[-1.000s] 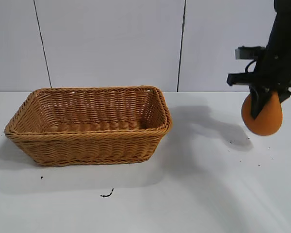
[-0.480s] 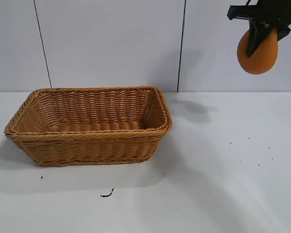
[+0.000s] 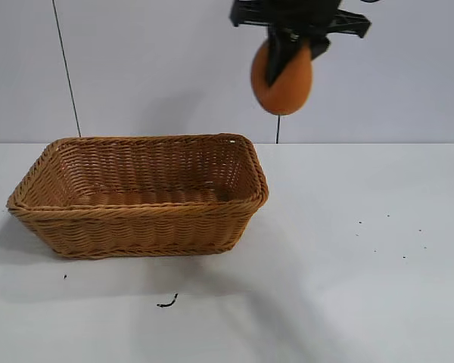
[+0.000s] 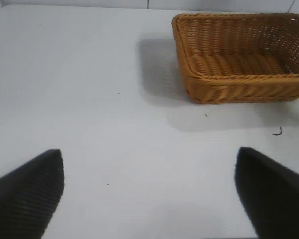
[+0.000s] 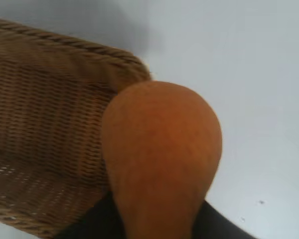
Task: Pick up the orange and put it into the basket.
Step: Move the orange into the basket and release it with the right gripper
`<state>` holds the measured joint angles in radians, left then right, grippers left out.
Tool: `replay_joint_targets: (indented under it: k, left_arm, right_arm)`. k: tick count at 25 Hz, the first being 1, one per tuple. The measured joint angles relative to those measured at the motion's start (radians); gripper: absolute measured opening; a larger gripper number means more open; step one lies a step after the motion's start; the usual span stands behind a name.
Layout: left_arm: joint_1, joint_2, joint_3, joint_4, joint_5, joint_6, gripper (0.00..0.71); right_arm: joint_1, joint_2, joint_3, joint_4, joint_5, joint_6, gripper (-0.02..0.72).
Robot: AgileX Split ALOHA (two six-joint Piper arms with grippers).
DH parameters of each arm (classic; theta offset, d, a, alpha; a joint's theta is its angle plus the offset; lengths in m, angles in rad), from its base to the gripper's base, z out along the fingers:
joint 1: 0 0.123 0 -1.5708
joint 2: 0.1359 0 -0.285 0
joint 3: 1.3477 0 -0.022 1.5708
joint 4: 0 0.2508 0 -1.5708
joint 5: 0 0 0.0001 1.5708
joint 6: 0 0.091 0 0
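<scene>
My right gripper (image 3: 287, 57) is shut on the orange (image 3: 284, 82), a dull-orange pear-like fruit that hangs high above the table, just beyond the basket's right end. The orange fills the right wrist view (image 5: 162, 154) with the basket's corner (image 5: 50, 124) under it. The tan wicker basket (image 3: 140, 215) stands empty on the white table, left of centre; it also shows in the left wrist view (image 4: 241, 82). My left gripper (image 4: 149, 194) is open and empty over bare table, away from the basket, and is not seen in the exterior view.
A small black scrap (image 3: 166, 303) lies on the table in front of the basket. Several dark specks (image 3: 386, 234) dot the table on the right. A white panelled wall stands behind the table.
My right gripper has lifted the orange from low at the right, then carried it left, to high above the basket's right end. The basket has not moved.
</scene>
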<state>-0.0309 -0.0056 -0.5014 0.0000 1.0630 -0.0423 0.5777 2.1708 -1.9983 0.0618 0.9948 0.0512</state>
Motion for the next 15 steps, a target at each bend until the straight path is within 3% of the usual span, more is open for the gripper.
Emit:
replay_joint_targets:
  k: [7,13,15]
  left_arm:
    - [0.0,0.0,0.0,0.0,0.0,0.0,0.666]
    - [0.0,0.0,0.0,0.0,0.0,0.0,0.666]
    - [0.0,0.0,0.0,0.0,0.0,0.0,0.666]
  right_arm:
    - [0.03,0.113,0.0,0.01,-0.123,0.025,0.091]
    - [0.03,0.175,0.0,0.016,-0.136,0.025,0.098]
    - [0.031,0.176,0.0,0.019,-0.136,0.025,0.197]
